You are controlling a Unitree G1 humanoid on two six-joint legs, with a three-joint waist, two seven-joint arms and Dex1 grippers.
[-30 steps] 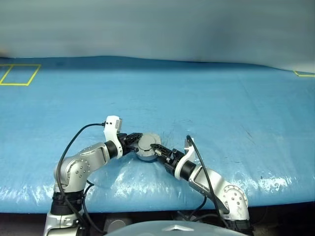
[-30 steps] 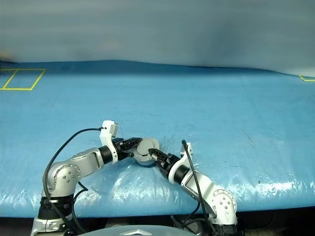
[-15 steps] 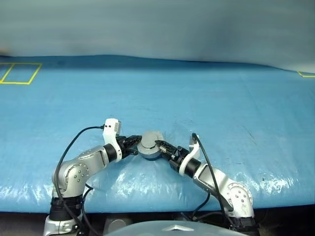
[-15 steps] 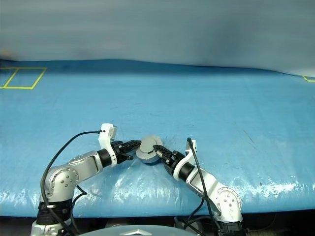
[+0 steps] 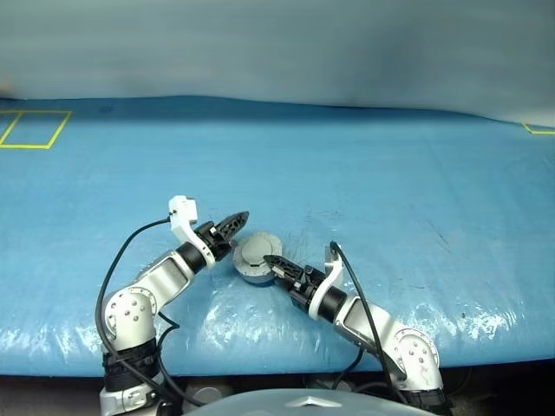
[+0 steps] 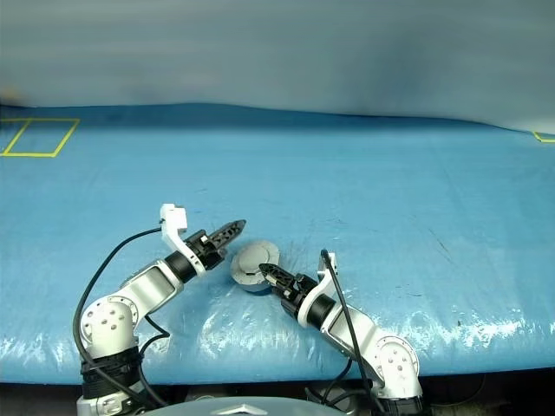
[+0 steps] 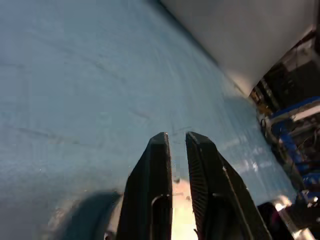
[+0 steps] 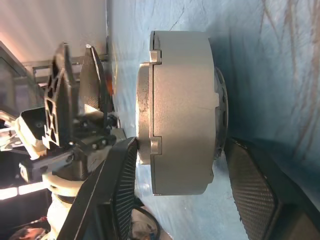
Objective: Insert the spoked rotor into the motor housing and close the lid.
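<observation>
The motor housing [image 5: 257, 260], a round grey puck, is held just above the blue table with the lid [image 5: 258, 248] lying flat on top, plain grey face up. In the right wrist view, the housing [image 8: 182, 100] sits between my right gripper's fingers [image 8: 120, 190], one at the lid's rim and the other at the base. My right gripper [image 5: 267, 259] is shut on the housing from the near right. My left gripper [image 5: 241, 216] hovers just left of and above it, fingers a narrow gap apart [image 7: 177, 136] and holding nothing. The spoked rotor is hidden.
The blue cover [image 5: 373, 191] spreads wide beyond and to both sides of the housing. A yellow tape square [image 5: 35, 130] marks the far left corner and a yellow mark [image 5: 538, 130] the far right. The table's front edge [image 5: 286, 368] runs close below the arms.
My left gripper has come off the housing's left side, risen and rolled, and its fingers have parted slightly. The right gripper stays on the housing.
</observation>
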